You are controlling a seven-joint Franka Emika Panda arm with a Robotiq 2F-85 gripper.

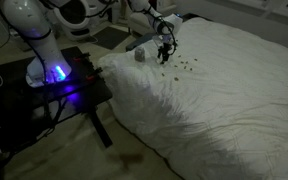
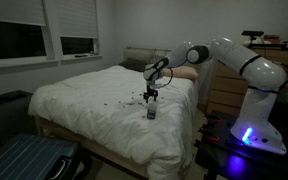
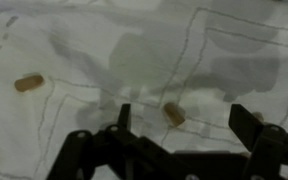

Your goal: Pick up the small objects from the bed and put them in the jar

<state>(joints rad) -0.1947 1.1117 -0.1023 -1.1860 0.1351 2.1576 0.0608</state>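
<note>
Cloth, white, wrinkled and crossed by stitched lines, covers the bed (image 1: 224, 110). The jar (image 1: 140, 55) is taller than wide, clear above and dark below, and stands upright on the cover near the bed's side. Its mouth is too small and dim to make out. Just beside the jar hangs the gripper (image 1: 165, 50), its dark fingers (image 3: 124, 118) spread wide and gripping nothing. The small objects (image 1: 184, 67) lie scattered on the cover on the far side of the gripper from the jar, mere specks in both exterior views. In the wrist view they show as short brown bits with rounded ends. One pellet (image 3: 173, 114) lies on the cover under the gap between the fingers, its long axis slanting from upper left to lower right. Another is cut off by the frame's edge.
</note>
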